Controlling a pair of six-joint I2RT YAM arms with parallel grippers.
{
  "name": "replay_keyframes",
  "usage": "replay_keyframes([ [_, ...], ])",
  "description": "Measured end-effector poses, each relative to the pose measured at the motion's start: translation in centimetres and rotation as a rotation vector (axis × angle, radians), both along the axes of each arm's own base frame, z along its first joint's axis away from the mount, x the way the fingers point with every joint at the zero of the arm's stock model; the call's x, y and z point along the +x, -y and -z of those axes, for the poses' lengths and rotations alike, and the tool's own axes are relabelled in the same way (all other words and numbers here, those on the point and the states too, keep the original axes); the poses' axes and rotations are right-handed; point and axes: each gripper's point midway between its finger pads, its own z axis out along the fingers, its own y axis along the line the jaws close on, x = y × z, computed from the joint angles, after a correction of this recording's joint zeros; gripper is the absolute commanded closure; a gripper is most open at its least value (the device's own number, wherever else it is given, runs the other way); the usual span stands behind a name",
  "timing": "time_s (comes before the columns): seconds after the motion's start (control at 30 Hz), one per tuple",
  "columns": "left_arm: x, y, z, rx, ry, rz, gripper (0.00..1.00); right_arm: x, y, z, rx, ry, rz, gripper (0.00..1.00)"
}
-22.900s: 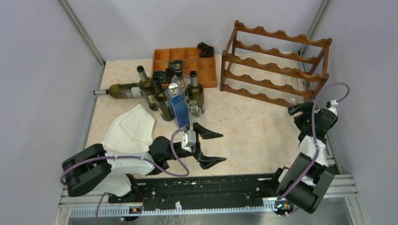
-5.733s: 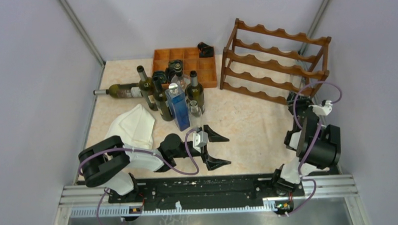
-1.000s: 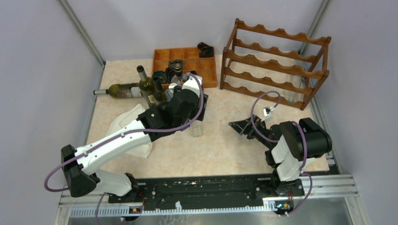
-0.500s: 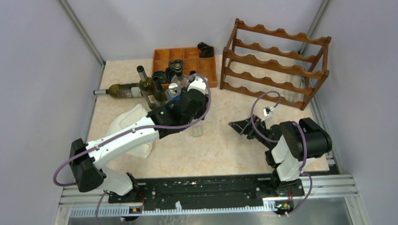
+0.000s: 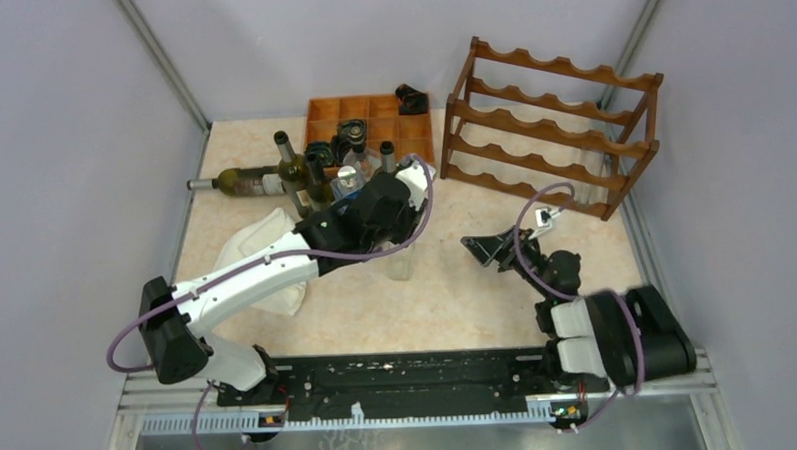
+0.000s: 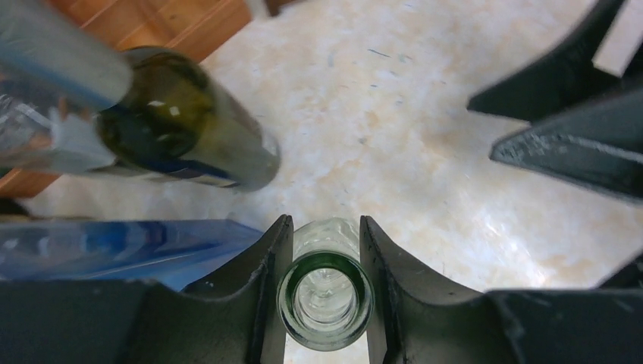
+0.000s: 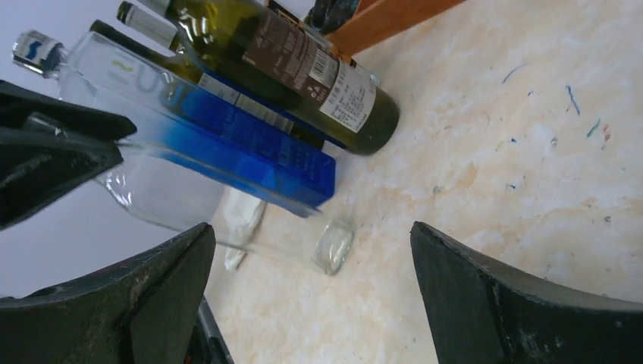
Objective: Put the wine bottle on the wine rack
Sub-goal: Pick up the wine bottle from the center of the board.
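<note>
My left tool (image 6: 324,221) clamps the neck of the clear glass wine bottle (image 6: 326,299), axis roughly upright. The reddish-brown scalloped wooden wine rack (image 5: 551,130) lies toward the far-right corner (right tool (image 5: 486,252) gapes empty).

Clearance round the clear bottle (image 5: 401,265)
We note bare table (image 5: 449,218) between it and the wine rack (image 5: 546,130), with only the wide-open right gripper (image 5: 479,252) standing in that lane. On the opposite side the blue bottle (image 6: 114,246) sits just beside the left gripper (image 6: 324,227), which hugs the neck; a green bottle (image 6: 189,140) crowds close behind, toward the tray (image 5: 369,118).
</note>
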Motion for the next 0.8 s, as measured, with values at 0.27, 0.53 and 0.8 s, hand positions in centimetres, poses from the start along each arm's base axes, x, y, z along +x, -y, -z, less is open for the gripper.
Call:
replay_keyframes([
  [0.27,-5.2,3.3,-2.0,0.015,0.160,0.439,1.00,0.7,4.1,-10.8,-0.218,0.279,0.270,0.01],
  [0.53,-8.5,6.4,-1.0,0.089,0.460,0.727,1.00,0.1,5.7,-10.2,-0.394,0.196,0.305,0.02],
  [0.8,-7.0,6.0,0.2,0.038,0.566,0.656,1.00,-1.3,5.9,-5.9,-0.411,-0.001,0.276,0.01],
])
